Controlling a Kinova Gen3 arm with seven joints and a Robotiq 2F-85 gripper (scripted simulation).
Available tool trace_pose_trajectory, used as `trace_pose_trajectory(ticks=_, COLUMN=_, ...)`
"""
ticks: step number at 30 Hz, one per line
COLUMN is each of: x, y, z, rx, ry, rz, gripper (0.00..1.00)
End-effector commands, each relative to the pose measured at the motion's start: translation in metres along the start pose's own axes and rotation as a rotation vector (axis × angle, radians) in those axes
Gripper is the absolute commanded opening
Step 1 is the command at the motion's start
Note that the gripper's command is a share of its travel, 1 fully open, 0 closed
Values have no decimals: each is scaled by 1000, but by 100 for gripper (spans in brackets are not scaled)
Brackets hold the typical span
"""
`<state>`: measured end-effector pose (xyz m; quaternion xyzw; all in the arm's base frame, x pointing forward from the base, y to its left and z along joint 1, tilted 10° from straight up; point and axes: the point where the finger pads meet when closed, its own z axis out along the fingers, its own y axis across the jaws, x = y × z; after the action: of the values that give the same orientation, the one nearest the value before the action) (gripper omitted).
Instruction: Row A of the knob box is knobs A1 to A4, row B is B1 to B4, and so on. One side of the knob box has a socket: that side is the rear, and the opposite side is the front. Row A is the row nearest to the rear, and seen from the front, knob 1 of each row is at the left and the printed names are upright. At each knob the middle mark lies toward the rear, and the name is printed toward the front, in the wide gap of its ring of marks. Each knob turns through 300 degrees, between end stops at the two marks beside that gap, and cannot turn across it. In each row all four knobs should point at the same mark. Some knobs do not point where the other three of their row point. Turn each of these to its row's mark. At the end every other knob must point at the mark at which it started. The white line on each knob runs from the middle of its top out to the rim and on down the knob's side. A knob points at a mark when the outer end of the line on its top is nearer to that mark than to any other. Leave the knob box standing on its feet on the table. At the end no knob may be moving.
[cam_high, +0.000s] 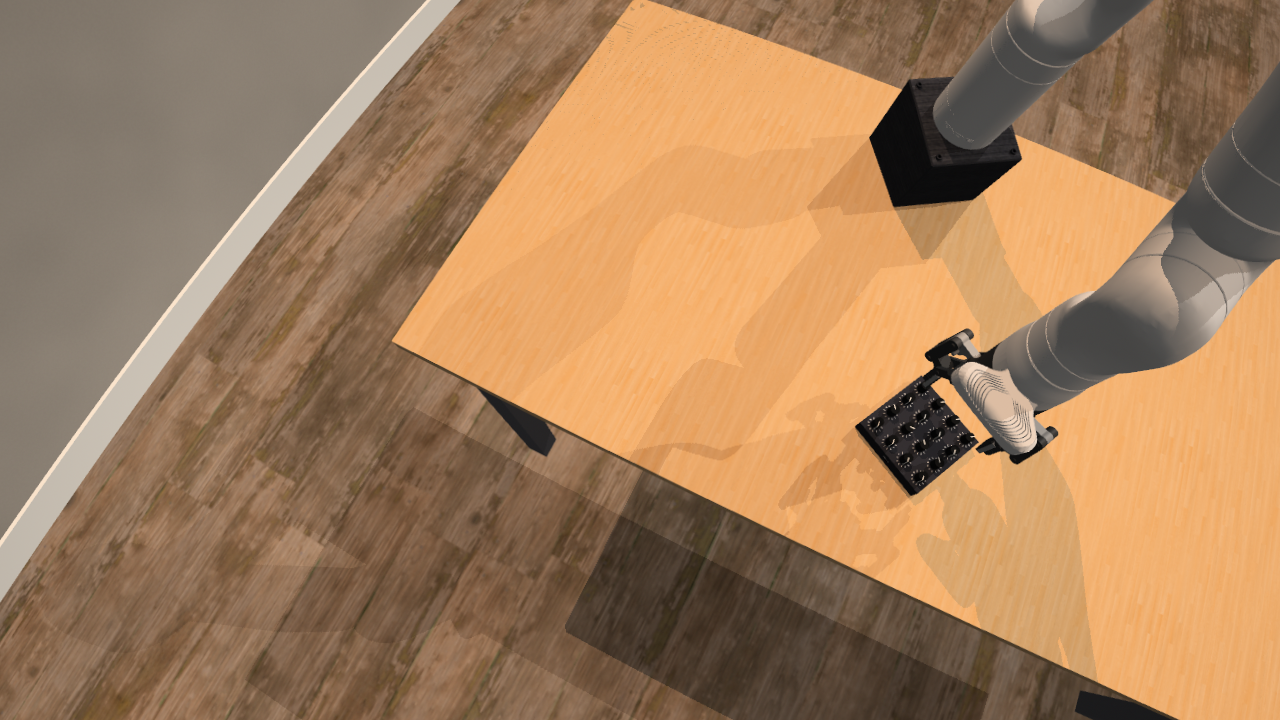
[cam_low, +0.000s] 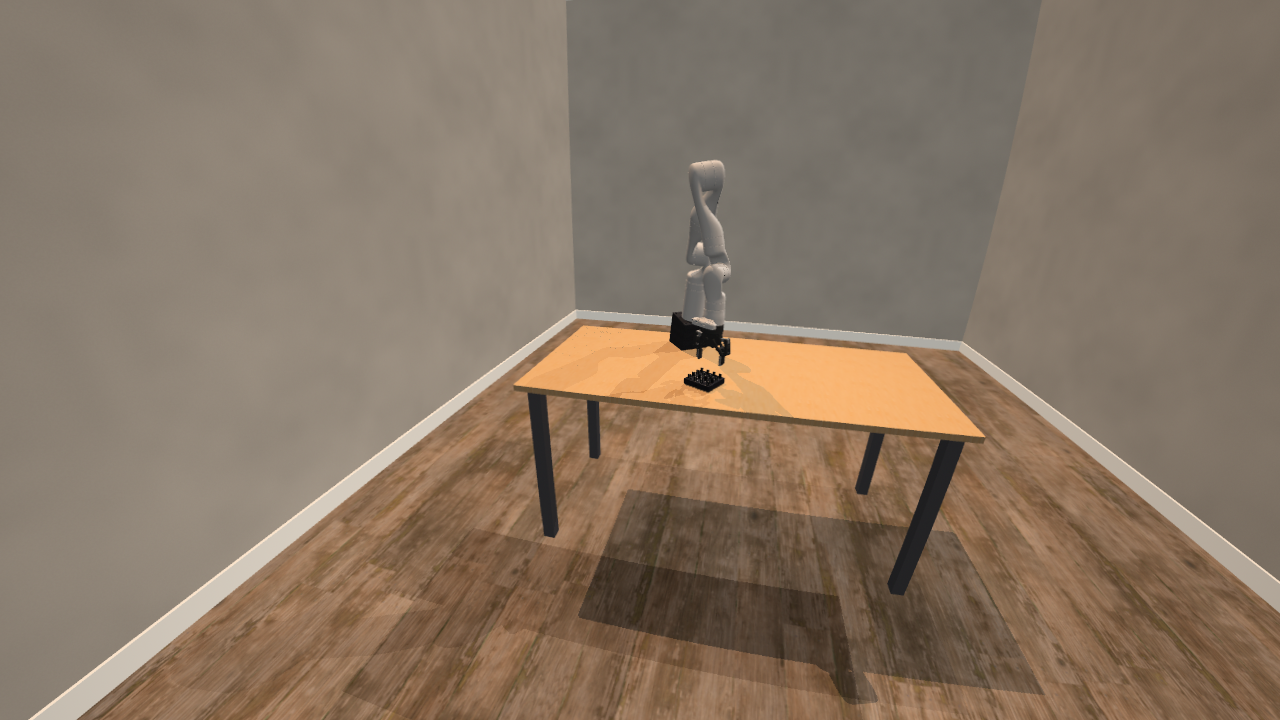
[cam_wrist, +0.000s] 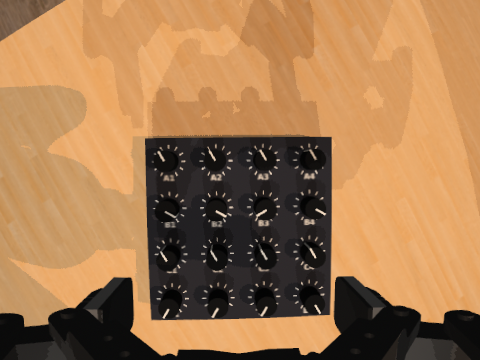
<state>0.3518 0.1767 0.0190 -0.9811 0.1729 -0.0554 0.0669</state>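
Table (cam_high: 716, 295) (cam_low: 805, 380) (cam_wrist: 400, 225): one knob box (cam_high: 916, 437) (cam_low: 704, 380) (cam_wrist: 240, 231), sixteen knobs.

1. Top view: set high above my table (cam_high: 537, 295) (cam_low: 805, 385), looking steeply down, turned so the tabletop runs diagonally; part of it lies beyond the frame.
2. Exterior view: farthest off, facing my table's long side and the back wall (cam_low: 787, 161), looking slightly down.
3. Wrist view: closest, looking down past my fingertips onto the knob box (cam_high: 917, 438) (cam_low: 704, 380) (cam_wrist: 240, 230).
4. Shared by top and exterior: my arm (cam_high: 1127, 304) (cam_low: 707, 223) and its base (cam_high: 921, 174) (cam_low: 682, 331).
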Motion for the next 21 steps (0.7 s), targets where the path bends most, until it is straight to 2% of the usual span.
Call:
trace_pose_trajectory(ticks=1, x=0, y=0, z=0, rx=1, ry=0, rz=0, gripper=100)
trace_pose_trajectory(ticks=21, x=-3, y=0, z=0, rx=7, ry=-7, rz=-19, gripper=100)
